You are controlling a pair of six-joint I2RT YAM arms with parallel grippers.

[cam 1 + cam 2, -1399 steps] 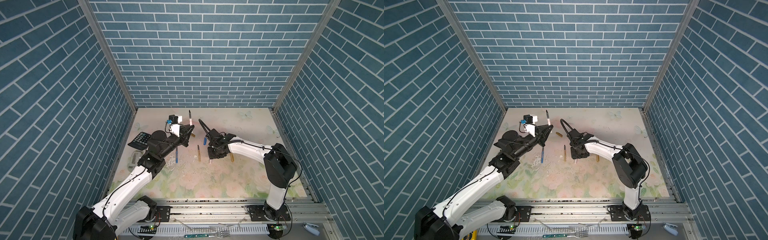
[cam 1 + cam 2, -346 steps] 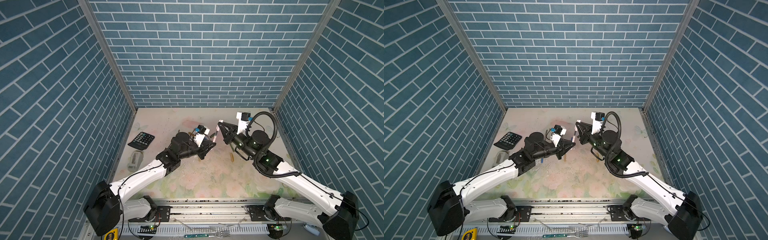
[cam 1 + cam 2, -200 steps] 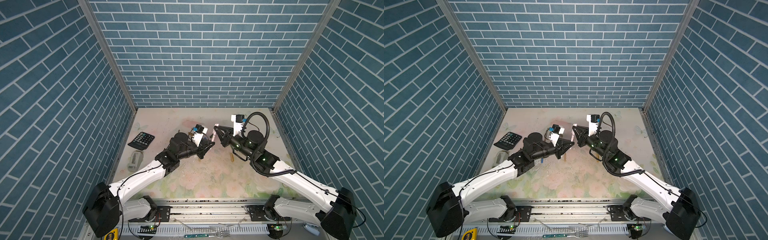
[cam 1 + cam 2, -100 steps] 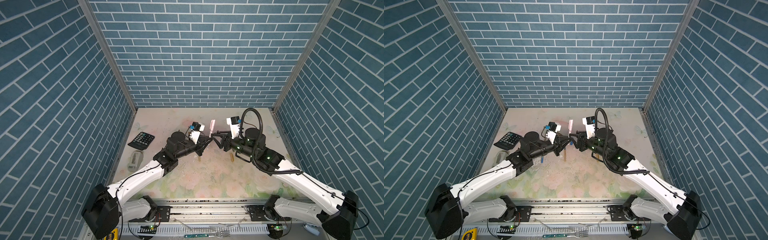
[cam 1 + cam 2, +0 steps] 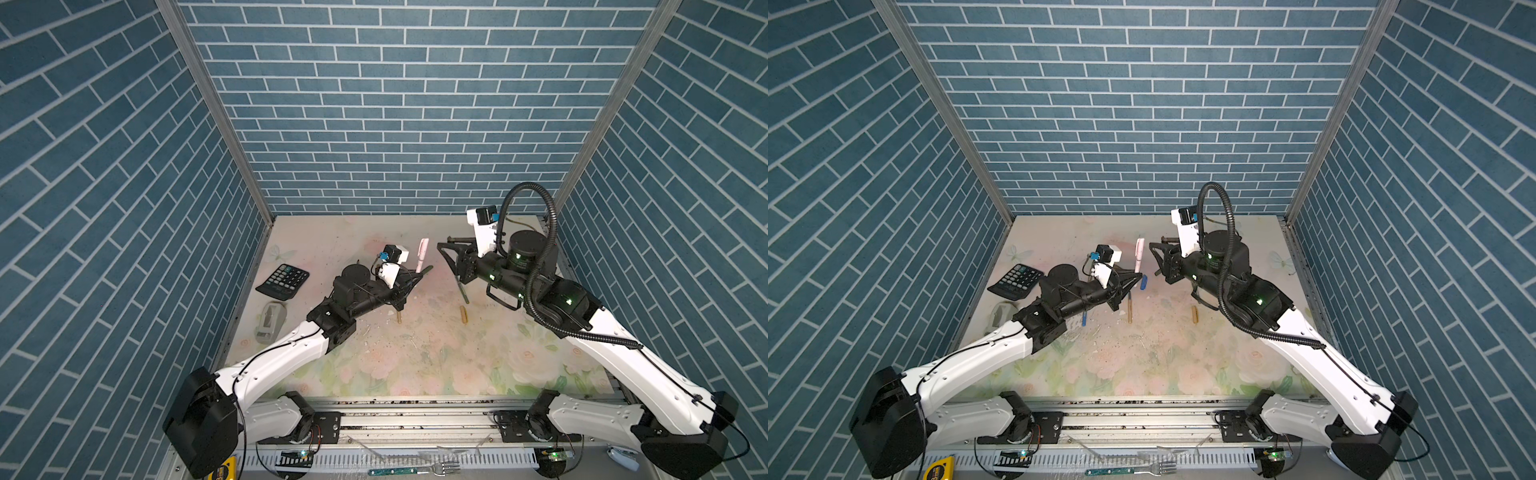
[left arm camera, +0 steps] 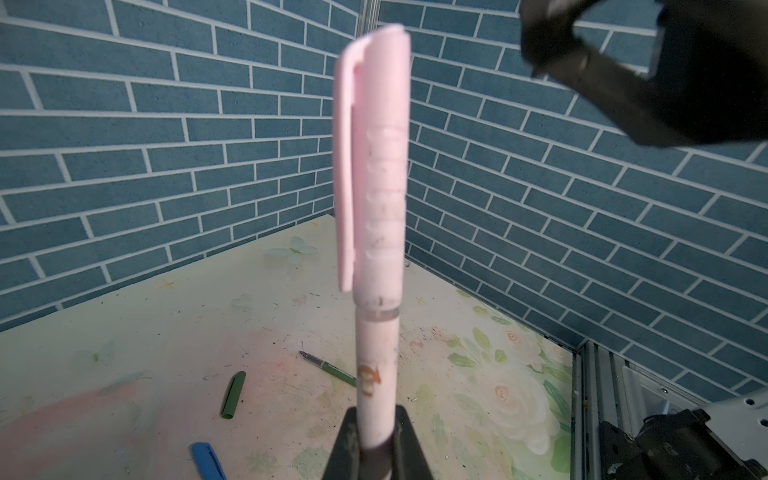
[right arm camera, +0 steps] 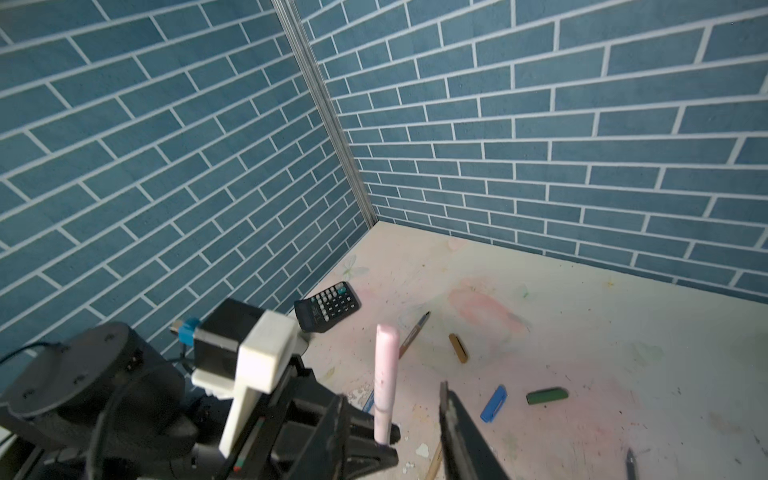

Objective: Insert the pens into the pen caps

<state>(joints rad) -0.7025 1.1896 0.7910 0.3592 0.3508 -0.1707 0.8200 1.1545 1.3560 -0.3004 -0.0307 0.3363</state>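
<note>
I am pinching the capped pale pink plastic pen [image 6: 377, 353] upright in my left gripper [image 6: 376, 436]. My right gripper [image 5: 451, 264] is hanging spread and empty, just right of it. Next I should probably be laying it down, then reaching for the slim dark green pen [image 6: 330, 370].

We could not see the lower end of the pink pen [image 6: 376, 365]: it sat between the fingers of the left pincer [image 6: 376, 419], at the bottom edge of the left wrist view. The pink cap [image 6: 374, 145] was blurred at its top. That pen hid part of the green pen [image 6: 332, 370], and the edge cut the blue cap [image 6: 208, 461]. In a top view the left arm [image 5: 1000, 353] covered most of the blue pen [image 5: 1084, 319].
</note>
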